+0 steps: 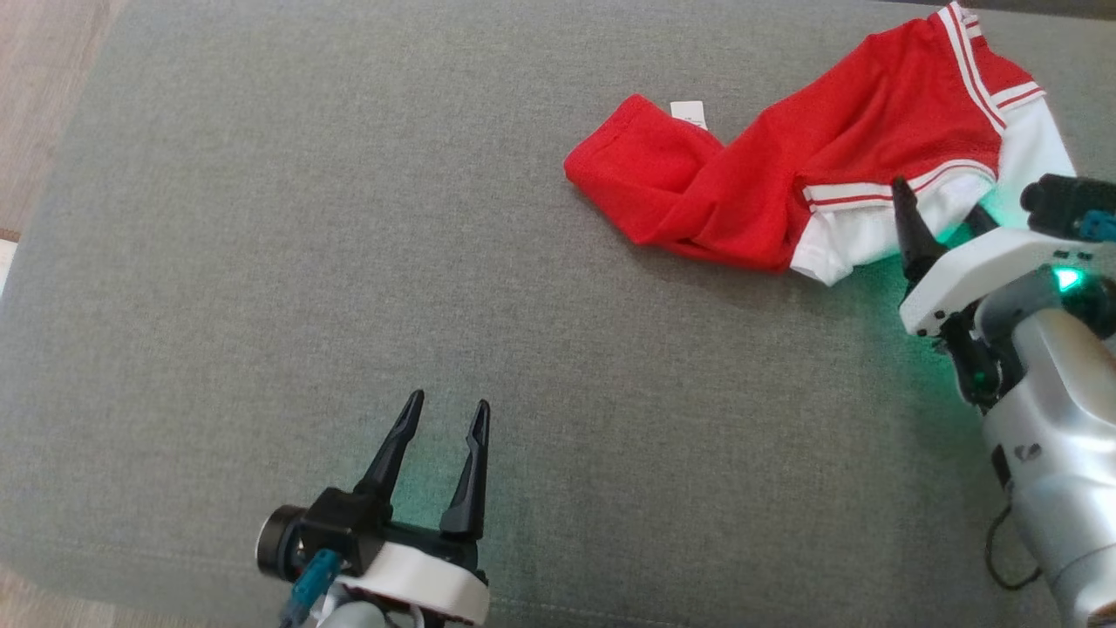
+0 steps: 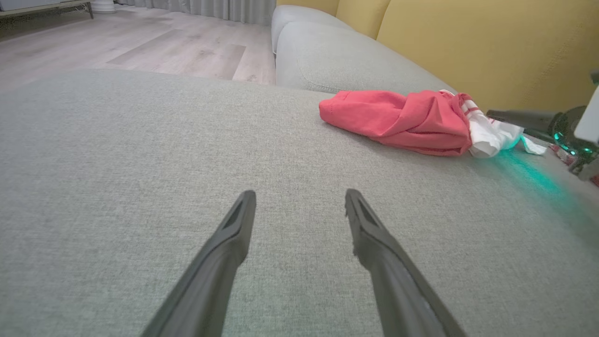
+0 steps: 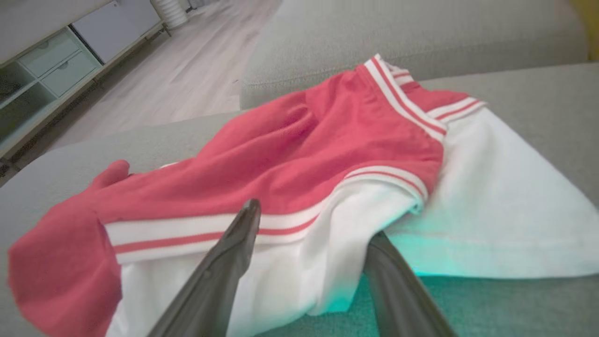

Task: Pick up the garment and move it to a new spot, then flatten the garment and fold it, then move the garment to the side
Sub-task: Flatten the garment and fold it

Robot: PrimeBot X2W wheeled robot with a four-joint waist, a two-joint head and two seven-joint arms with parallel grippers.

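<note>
The garment (image 1: 785, 174) is a red and white top with striped trim, lying crumpled at the far right of the grey cushion (image 1: 349, 262); it also shows in the left wrist view (image 2: 398, 121) and the right wrist view (image 3: 304, 154). My right gripper (image 1: 942, 205) is open at its white near edge. In its wrist view (image 3: 313, 220) the left finger lies over the white cloth and the right fingertip is tucked under a fold. My left gripper (image 1: 449, 403) stands open and empty near the cushion's front edge, far from the garment, its fingers (image 2: 234, 234) over bare fabric.
Yellow back cushions (image 2: 491, 47) rise behind the garment. A second grey seat cushion (image 2: 337, 56) adjoins the far side. Wooden floor (image 2: 140, 42) lies beyond the cushion's left edge, with a low pale cabinet (image 3: 56, 65) farther off. A white label (image 1: 688, 111) sticks out of the garment.
</note>
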